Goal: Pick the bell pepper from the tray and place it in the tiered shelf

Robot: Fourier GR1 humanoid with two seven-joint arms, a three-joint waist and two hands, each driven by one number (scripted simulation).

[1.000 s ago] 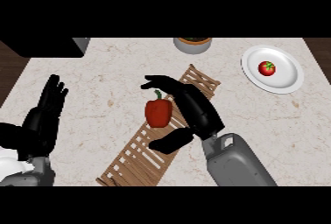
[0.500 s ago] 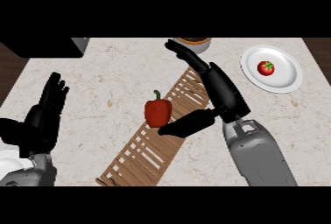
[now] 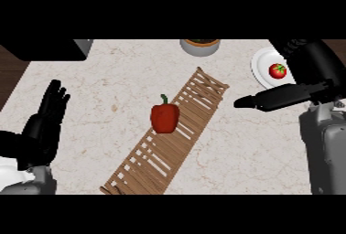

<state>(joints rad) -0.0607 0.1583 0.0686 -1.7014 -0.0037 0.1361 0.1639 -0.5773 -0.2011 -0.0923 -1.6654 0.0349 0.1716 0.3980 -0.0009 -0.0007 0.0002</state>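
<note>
A red bell pepper (image 3: 164, 117) with a dark green stem stands upright on the long wooden slatted shelf (image 3: 197, 97), about at its middle. My right hand (image 3: 305, 77) is open at the right edge, well to the right of the pepper and apart from it, thumb pointing left, covering part of a white plate. My left hand (image 3: 46, 121) rests open at the left edge, fingers up. Neither hand holds anything.
A white plate (image 3: 261, 69) with a small tomato (image 3: 278, 70) lies at the far right. A grey pot (image 3: 200, 46) stands at the back edge. A dark object (image 3: 44, 49) fills the back left corner. Marble counter lies on both sides of the shelf.
My right hand has drawn away from the pepper to the right and back. The pepper stays upright on the slatted shelf. The left hand has not moved.
</note>
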